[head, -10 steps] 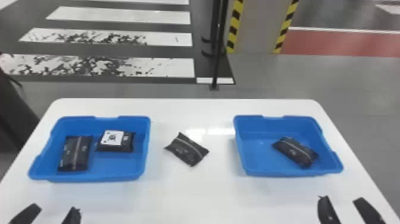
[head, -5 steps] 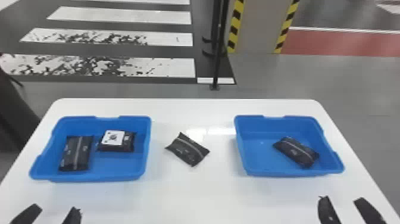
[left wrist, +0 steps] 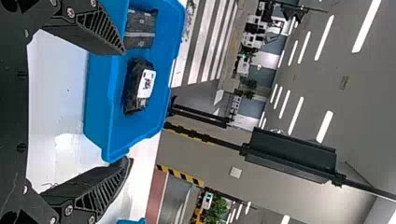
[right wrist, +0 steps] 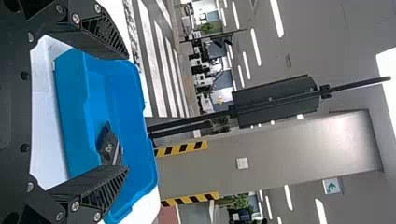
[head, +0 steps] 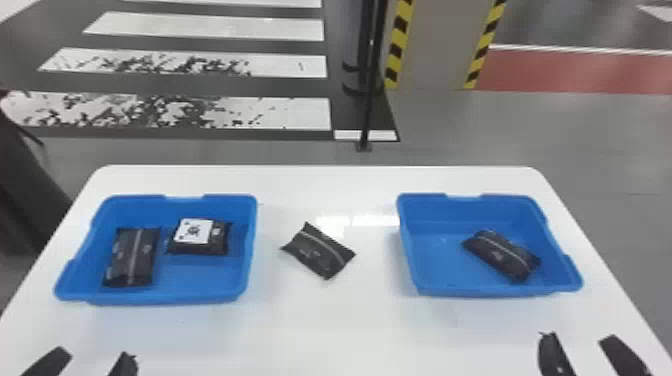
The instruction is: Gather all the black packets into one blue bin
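On the desk (head: pixel 330 330), 1 blue bin (head: pixel 205 280) sits at 9 o'clock, another bin (head: pixel 440 262) at 3. The left gripper (head: pixel 97 353) points toward 1 o'clock, the right gripper (head: pixel 579 337) toward 11, both jaws open and empty. 2 black packets (head: pixel 132 257) lie in the first bin, 1 packet (head: pixel 500 255) in the second, 1 packet (head: pixel 320 250) between.

A striped crosswalk (head: pixel 215 27) crosses the dark floor beyond a white table (head: pixel 330 320), near a pillar (head: pixel 440 45) edged in yellow-and-black tape; overhead, strip lights (left wrist: pixel 367 25) glow along a gray ceiling (left wrist: pixel 355 88) above green plants (left wrist: pixel 215 210).

Large indoor hall, painted crosswalk stripes (head: pixel 215 27), hazard-striped pillar (head: pixel 440 45), ceiling strip lights (left wrist: pixel 324 37), green plants (left wrist: pixel 216 210)
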Controlling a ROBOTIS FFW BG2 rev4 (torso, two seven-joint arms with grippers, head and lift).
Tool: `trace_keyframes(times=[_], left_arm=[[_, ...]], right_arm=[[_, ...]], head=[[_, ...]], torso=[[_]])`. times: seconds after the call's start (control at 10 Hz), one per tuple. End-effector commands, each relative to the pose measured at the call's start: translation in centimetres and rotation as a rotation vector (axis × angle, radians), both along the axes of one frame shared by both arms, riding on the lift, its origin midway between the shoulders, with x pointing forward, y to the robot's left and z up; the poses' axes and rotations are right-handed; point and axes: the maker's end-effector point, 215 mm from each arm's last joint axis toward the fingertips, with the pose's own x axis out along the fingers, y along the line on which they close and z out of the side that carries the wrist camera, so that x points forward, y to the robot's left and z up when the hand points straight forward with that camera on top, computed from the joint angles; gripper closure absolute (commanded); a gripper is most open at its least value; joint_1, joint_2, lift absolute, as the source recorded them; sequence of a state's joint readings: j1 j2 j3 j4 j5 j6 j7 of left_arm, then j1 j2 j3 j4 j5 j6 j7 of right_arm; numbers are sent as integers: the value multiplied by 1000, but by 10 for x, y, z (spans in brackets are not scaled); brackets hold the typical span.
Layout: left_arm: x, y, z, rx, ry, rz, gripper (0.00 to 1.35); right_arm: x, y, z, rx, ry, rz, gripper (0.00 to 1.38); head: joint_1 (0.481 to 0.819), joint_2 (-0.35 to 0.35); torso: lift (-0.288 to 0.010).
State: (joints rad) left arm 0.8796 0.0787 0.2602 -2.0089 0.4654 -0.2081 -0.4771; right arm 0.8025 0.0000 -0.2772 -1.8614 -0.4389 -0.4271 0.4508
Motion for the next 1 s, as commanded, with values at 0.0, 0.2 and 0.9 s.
trace_keyframes(times=[0.0,0.2,0.9], left_arm=[[9,0,7,65,-24,-17,147],[57,-19,25,157,-79,-84,147],[181,-147,2,343,141,-485,148]], right_arm=[[0,-1,0,7,-2,-6,197],[1,0,-1,5,-1,-2,196],[4,3,-9,28,5,-4,196]], head=[[695,-66],[695,-73],[695,-203]], torso=[[-110],[-110],[-110]])
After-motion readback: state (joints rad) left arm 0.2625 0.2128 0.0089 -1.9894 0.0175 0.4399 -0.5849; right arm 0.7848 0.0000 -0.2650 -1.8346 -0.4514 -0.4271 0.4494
